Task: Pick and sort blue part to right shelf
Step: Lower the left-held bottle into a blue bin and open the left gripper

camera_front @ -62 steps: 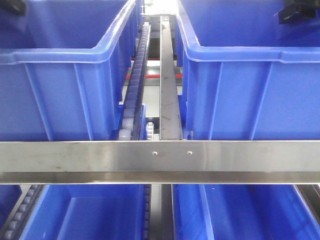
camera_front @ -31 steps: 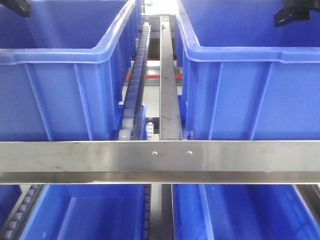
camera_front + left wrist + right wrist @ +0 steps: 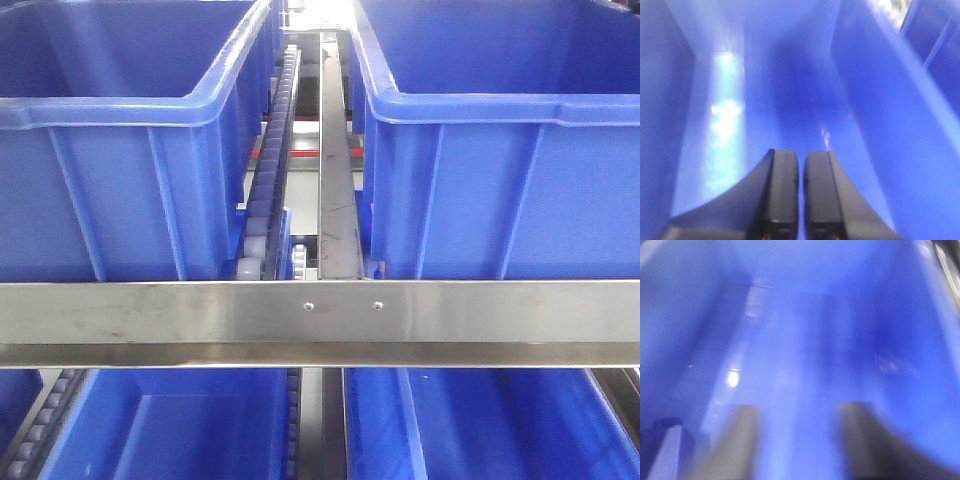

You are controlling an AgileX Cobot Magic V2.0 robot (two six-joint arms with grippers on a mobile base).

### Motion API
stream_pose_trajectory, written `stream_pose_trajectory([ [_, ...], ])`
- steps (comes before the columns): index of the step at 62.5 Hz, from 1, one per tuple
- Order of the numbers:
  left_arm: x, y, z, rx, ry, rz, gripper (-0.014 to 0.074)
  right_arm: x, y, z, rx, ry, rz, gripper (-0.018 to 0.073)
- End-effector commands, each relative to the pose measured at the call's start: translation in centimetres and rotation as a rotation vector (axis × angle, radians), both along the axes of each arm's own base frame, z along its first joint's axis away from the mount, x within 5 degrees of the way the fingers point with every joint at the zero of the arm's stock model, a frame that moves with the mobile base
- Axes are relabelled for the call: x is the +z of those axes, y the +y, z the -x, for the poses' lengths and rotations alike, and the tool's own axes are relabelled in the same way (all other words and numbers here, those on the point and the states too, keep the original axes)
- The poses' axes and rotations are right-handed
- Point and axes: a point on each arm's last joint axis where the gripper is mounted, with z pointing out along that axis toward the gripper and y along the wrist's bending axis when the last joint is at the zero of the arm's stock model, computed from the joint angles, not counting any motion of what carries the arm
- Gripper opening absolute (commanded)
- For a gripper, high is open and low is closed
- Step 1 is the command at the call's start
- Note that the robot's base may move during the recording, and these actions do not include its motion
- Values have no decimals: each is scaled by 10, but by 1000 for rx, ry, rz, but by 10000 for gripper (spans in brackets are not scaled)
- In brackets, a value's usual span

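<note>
My left gripper (image 3: 800, 192) has its jaws almost together with nothing between them, and only the bare floor of a blue bin (image 3: 790, 90) lies ahead. My right gripper (image 3: 797, 440) stands wide and empty, a blurred blue bin floor (image 3: 810, 340) beyond its fingertips. The blue part appears at the lower left of my right wrist view. On the right shelf (image 3: 320, 312), whether sorting is finished I cannot judge.

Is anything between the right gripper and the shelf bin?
Nothing visible. The right gripper, open, faces a blue bin interior, though blurred. The blue part shows at the lower left of the right wrist view.
</note>
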Motion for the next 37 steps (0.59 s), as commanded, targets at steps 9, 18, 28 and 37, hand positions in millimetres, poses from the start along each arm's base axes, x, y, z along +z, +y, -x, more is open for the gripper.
stream_pose_trajectory([
  [9,34,3,11,21,-153,65,136,32,-3,12,-37,-118,-105,58],
  [18,26,14,19,79,-123,141,136,34,-3,17,-34,-118,-106,58],
  [28,10,32,44,143,-157,126,135,34,-5,31,-42,-182,-105,58],
  [37,-8,45,79,196,-177,124,135,26,-8,53,-55,-259,-104,58],
])
